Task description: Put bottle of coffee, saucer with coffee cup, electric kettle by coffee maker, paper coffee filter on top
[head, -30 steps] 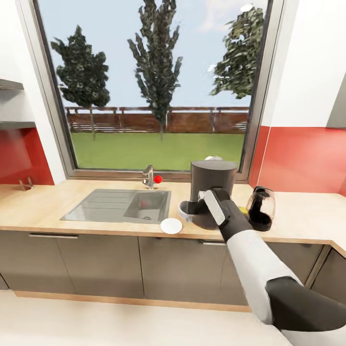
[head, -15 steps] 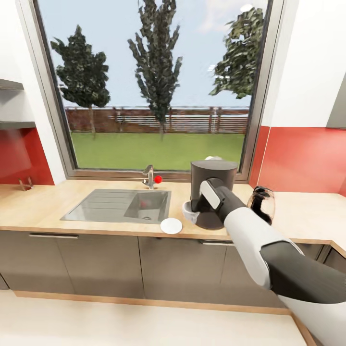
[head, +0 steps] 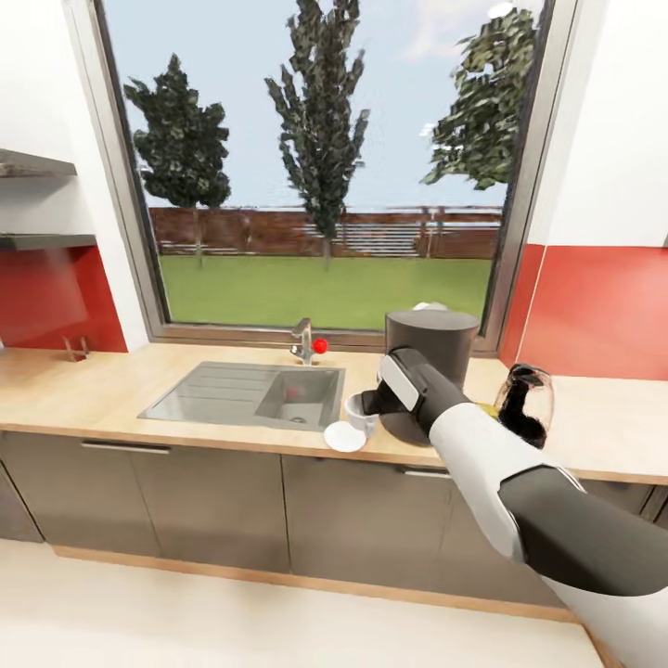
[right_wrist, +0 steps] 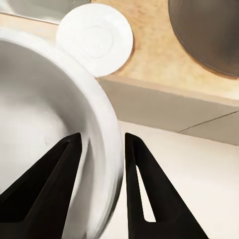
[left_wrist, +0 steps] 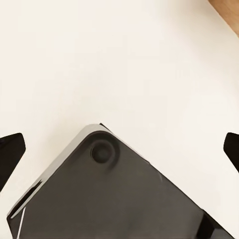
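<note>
My right gripper (head: 373, 404) is shut on the rim of the white coffee cup (head: 359, 411), one finger inside and one outside (right_wrist: 102, 138). It holds the cup (right_wrist: 45, 119) low over the kitchen countertop (head: 111, 394), at the right edge of the white saucer (head: 344, 436) (right_wrist: 94, 37). Right behind stands the dark grey coffee maker (head: 432, 366) (right_wrist: 209, 35), with a white paper filter (head: 429, 306) on top. To its right are the glass electric kettle (head: 525, 405) and a yellow lid (head: 484, 408), probably the bottle of coffee. My left gripper (left_wrist: 119, 149) is open over the floor.
A steel sink (head: 250, 394) with a faucet (head: 303, 341) lies left of the saucer, under a large window. Two dark shelves (head: 37, 167) hang on the left wall. Grey cabinet fronts (head: 213, 501) run below the worktop. My dark base (left_wrist: 124, 199) sits under the left gripper.
The head view has shifted, so everything sits further right in the picture. My right gripper has carried the cup a little left, closer to the saucer, and the forearm has swung up across the kettle.
</note>
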